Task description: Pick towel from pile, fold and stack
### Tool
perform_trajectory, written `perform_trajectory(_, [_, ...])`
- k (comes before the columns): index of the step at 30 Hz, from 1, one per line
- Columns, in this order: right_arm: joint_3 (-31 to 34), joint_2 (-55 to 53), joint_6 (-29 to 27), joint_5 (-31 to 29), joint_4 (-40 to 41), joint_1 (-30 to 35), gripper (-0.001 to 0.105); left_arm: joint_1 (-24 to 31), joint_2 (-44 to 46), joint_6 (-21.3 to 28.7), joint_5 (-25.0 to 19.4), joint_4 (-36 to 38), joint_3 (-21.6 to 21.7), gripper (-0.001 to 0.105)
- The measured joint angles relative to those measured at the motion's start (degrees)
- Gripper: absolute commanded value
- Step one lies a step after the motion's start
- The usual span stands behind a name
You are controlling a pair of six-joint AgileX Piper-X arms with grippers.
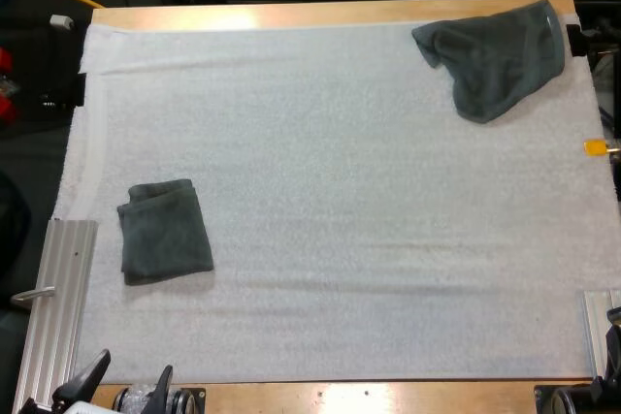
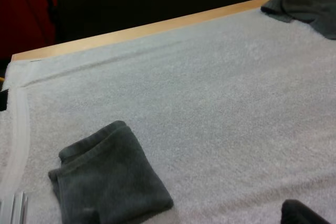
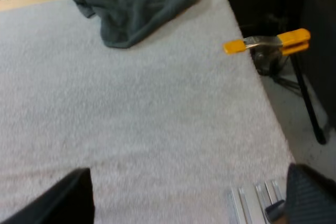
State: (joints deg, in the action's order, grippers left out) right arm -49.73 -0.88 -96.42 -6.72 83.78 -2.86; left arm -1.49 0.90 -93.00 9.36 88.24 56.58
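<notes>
A folded dark grey-green towel (image 1: 165, 232) lies flat on the left part of the white mat (image 1: 349, 191). A crumpled towel (image 1: 500, 55) of the same colour sits at the mat's far right corner. My left gripper (image 1: 128, 375) is at the near left edge of the table, open, with nothing between its fingers; the folded towel (image 2: 110, 182) is just ahead of it. My right gripper (image 3: 186, 187) is at the near right edge, fingers wide apart over bare mat. The crumpled towel (image 3: 136, 3) lies well ahead of it.
An aluminium rail (image 1: 58, 298) runs along the mat's near left side and a shorter one (image 1: 597, 322) is at the near right. An orange clamp (image 3: 268, 40) sticks out past the mat's right edge. The wooden table edge (image 1: 320, 15) borders the far side.
</notes>
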Motion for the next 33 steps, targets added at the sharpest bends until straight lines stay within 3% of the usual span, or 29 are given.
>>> perform_trajectory(12, [0.0, 0.0, 0.0, 0.01, -0.09, -0.05, 0.071, 0.14, 0.04, -1.13, 1.21, 0.1, -3.05, 0.065])
perform_trajectory(16, [0.0, 0.0, 0.09, 0.01, -4.78, -0.05, 0.071, 0.14, 0.04, -1.17, 1.36, -0.86, -5.05, 0.065])
perform_trajectory(23, [0.1, 0.0, 0.24, 0.01, -15.78, -0.05, 0.071, 0.14, -0.07, -1.05, 1.5, -9.58, -10.58, 0.065])
perform_trajectory(33, [8.59, 0.0, -1.94, 0.01, -19.37, -0.05, 0.071, 0.14, -0.07, -1.05, 1.58, -23.27, -19.19, 0.065])
